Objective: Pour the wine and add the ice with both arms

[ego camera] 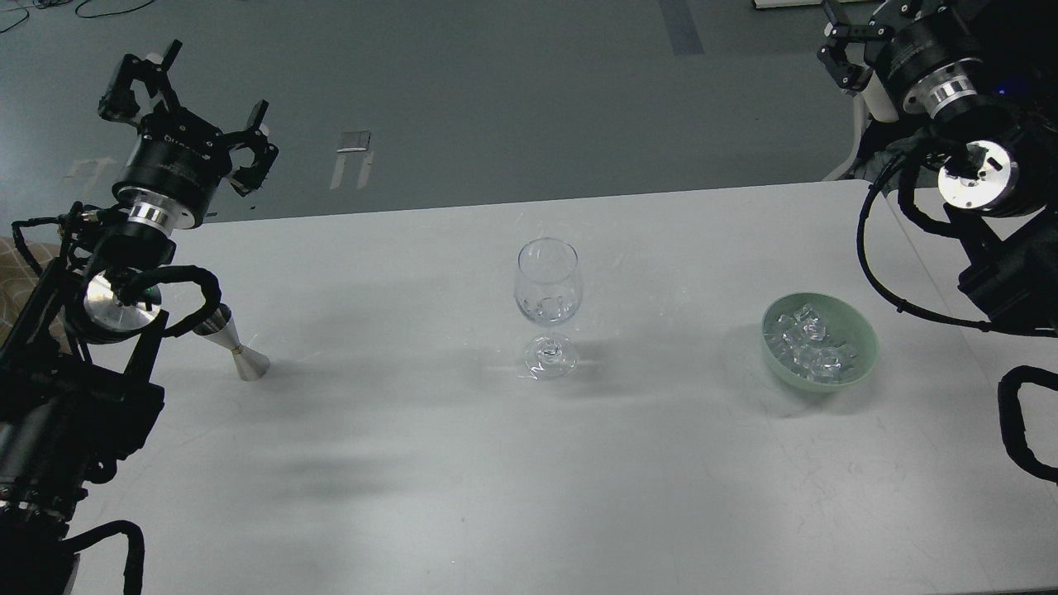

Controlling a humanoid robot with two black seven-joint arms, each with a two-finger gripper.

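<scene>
Wine glass (548, 306) upright mid-table, both grippers raised off the far corners.

Head view: bare white table (463, 463) surrounds the glass, its stem vertical. Ice (810, 343) sits in a green bowl (860, 326) well right of it; a steel jigger (235, 345) stands tilted at left. Left gripper (194, 103) is spread, holding nothing; right gripper (843, 41) is cut by the frame, state unclear. Both are well apart from the ice.

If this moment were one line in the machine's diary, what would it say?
left pincer: open, raised, empty | right pincer: raised, state unclear | wine glass: upright, centre | ice: in green bowl | jigger: untouched
</scene>
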